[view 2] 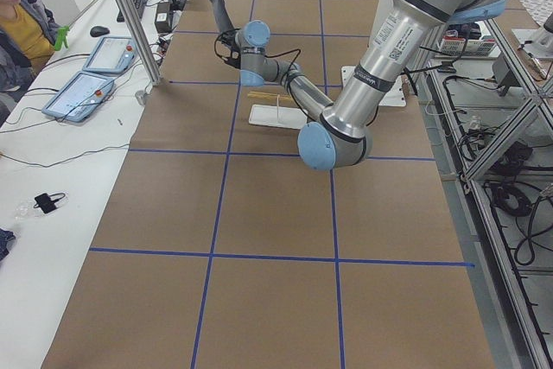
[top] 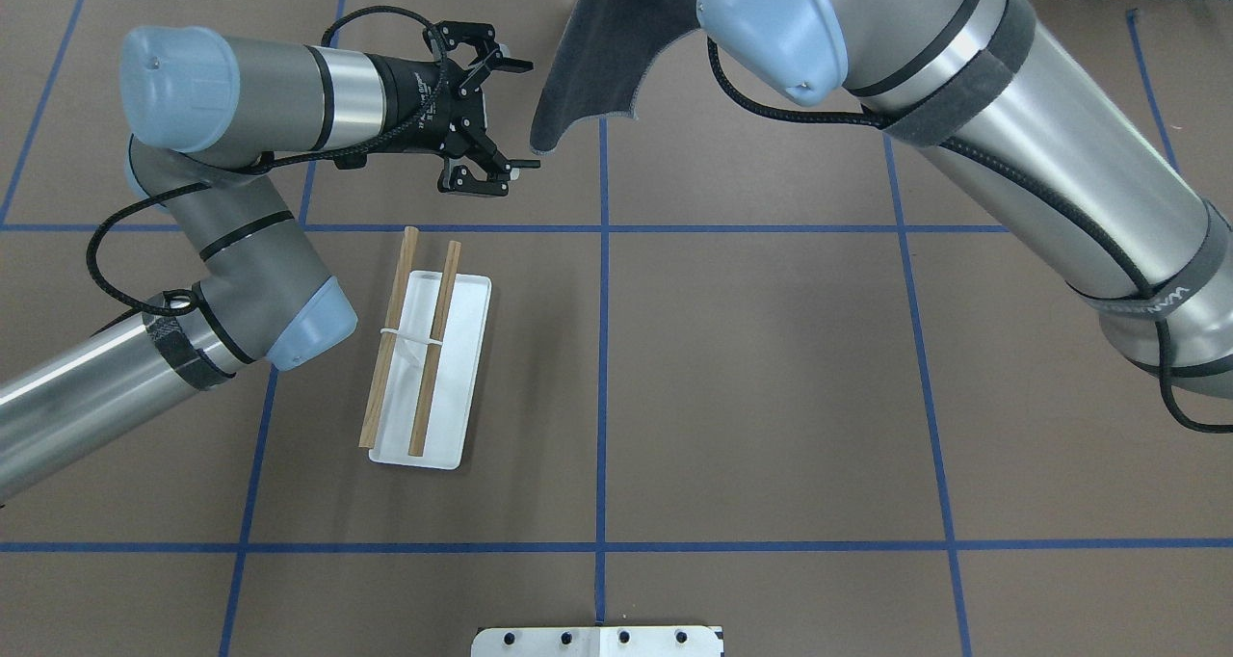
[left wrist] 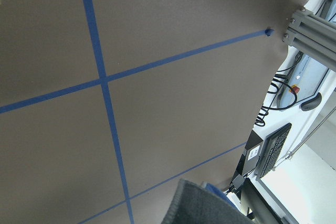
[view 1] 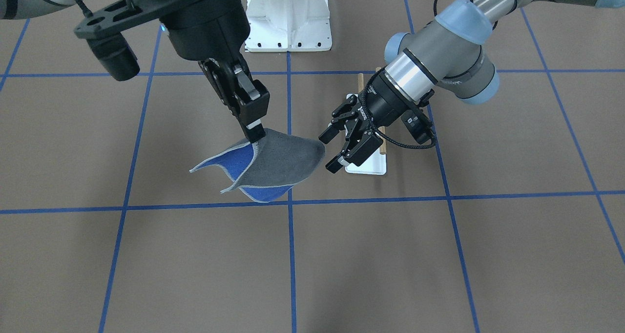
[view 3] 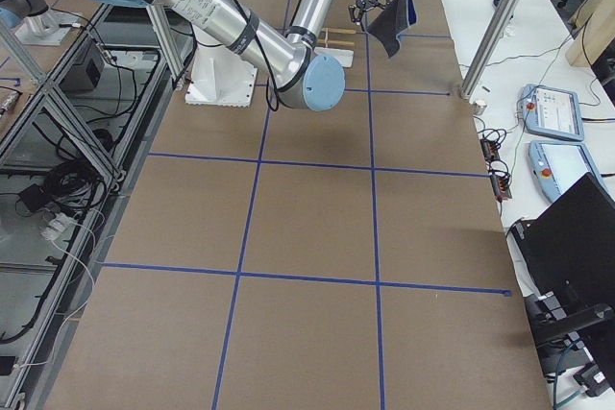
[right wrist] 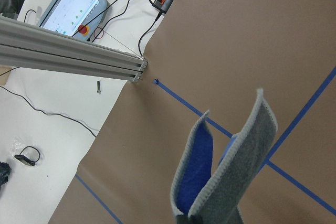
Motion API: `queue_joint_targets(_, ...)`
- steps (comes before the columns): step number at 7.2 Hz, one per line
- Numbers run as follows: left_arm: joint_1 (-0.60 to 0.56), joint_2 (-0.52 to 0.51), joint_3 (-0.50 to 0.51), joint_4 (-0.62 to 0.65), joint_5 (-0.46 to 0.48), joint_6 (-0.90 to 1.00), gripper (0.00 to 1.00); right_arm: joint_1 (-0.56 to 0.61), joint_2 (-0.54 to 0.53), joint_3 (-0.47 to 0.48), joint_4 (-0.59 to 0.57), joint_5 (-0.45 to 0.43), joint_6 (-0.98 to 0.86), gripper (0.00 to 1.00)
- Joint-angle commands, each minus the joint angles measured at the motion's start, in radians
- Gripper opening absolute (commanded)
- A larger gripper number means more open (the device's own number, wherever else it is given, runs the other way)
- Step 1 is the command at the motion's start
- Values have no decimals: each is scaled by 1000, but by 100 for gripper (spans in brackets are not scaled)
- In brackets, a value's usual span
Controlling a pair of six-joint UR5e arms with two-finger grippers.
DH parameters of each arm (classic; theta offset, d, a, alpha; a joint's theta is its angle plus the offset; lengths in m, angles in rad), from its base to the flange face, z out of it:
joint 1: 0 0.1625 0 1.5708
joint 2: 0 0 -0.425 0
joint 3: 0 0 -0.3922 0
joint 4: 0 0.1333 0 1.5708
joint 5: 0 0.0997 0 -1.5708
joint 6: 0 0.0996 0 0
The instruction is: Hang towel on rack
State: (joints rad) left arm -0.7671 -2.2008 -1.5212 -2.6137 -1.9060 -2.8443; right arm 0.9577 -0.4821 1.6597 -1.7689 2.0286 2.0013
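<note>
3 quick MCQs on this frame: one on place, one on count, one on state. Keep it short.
1. The grey-and-blue square cloth towel is:
A lying flat
B hanging from the right gripper
C already hung up

2. Count of brown wooden rods on the white-based rack:
A one
B two
C three

3. The left gripper is:
A open, gripping nothing
B shut on the towel
C shut on a rod

Answers:
1. B, the towel is pinched at one edge and lifted.
2. B, two parallel rods show overhead.
3. A, its jaws are spread wide beside the towel.
</note>
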Motion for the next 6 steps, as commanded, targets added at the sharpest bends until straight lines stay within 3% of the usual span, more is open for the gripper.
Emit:
queue_joint_targets(1,0,-2,1,-3,2,-12,97,-7,0,5,3,-7,30,0)
queue_joint_targets(5,15,-5,-7,-11,2,-24,97,-16,0,6,8,-14,59,0)
queue_joint_targets(6,15,-10,-7,-9,2,-23,91,-19,-10,35,6,-14,62,0)
